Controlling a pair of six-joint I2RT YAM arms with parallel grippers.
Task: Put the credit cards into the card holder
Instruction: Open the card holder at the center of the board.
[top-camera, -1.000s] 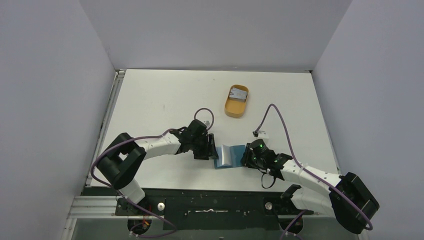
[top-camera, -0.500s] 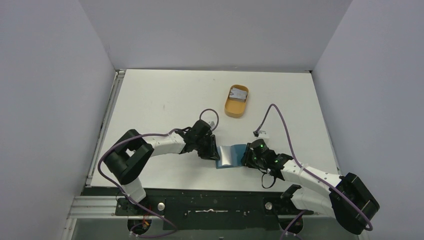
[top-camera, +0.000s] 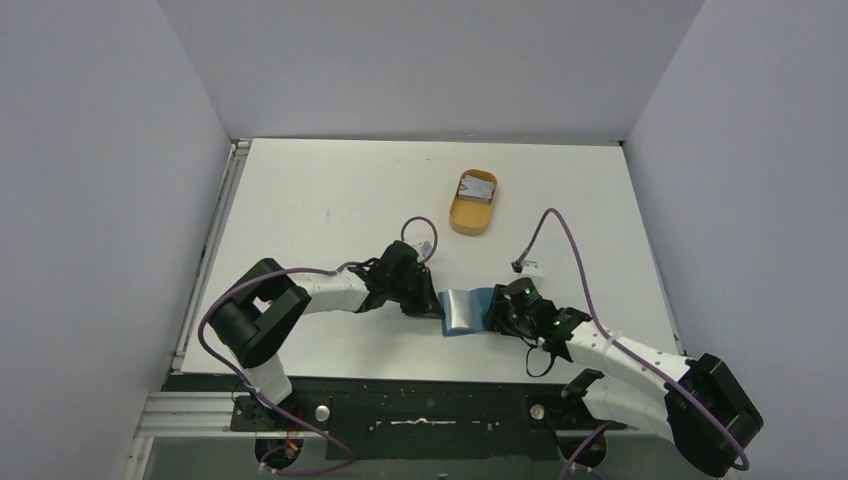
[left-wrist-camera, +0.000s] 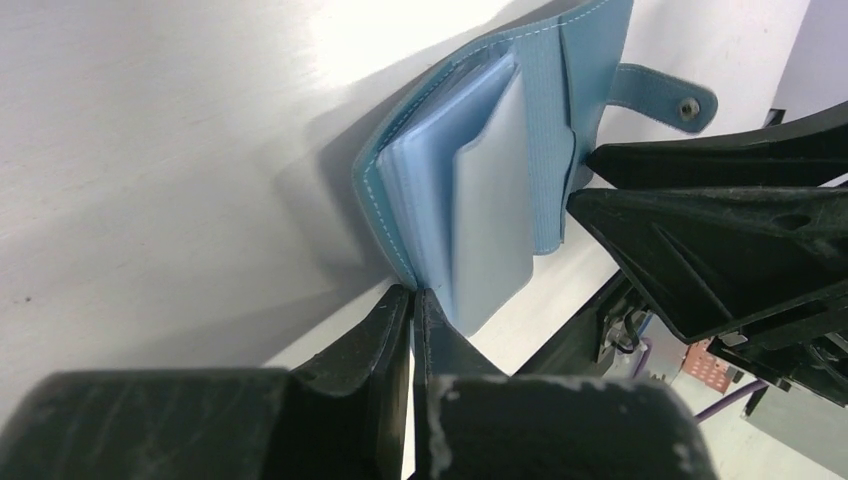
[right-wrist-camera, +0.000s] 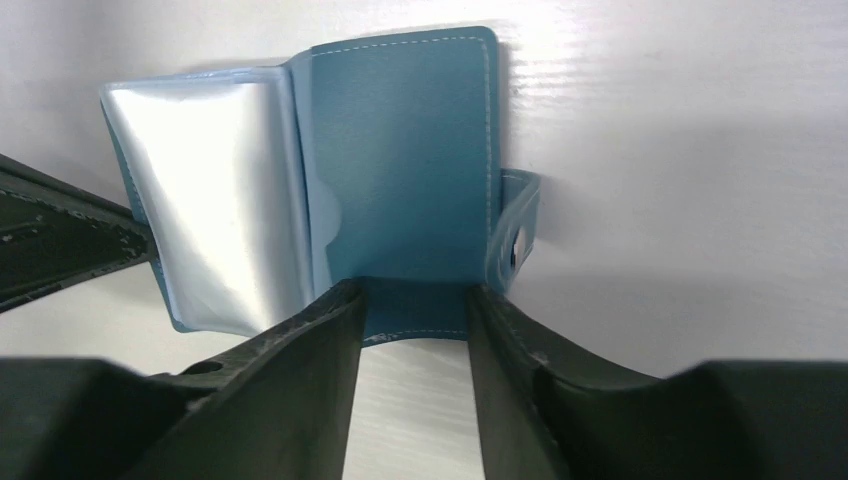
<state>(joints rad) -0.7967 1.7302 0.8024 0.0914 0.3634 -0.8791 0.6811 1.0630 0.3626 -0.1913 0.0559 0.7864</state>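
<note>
The teal card holder (top-camera: 463, 312) lies open on the table between both arms, its clear pockets (right-wrist-camera: 225, 210) fanned out and its snap tab (left-wrist-camera: 665, 95) on the right. My left gripper (left-wrist-camera: 412, 292) is shut on the near corner of its left cover (left-wrist-camera: 385, 215). My right gripper (right-wrist-camera: 415, 285) is open, its fingers set apart over the near edge of the right cover (right-wrist-camera: 400, 170). One silvery credit card (top-camera: 478, 187) lies in the orange tray. I cannot tell whether the pockets hold a card.
The orange-tan oval tray (top-camera: 466, 215) sits farther back, past the middle of the table. Purple cables loop above both wrists. The table's near edge and the black mounting rail (top-camera: 430, 410) lie just in front of the card holder.
My left gripper has closed on the card holder's left cover. The card holder and both grippers have shifted slightly right. My right gripper's fingers have spread wider.
</note>
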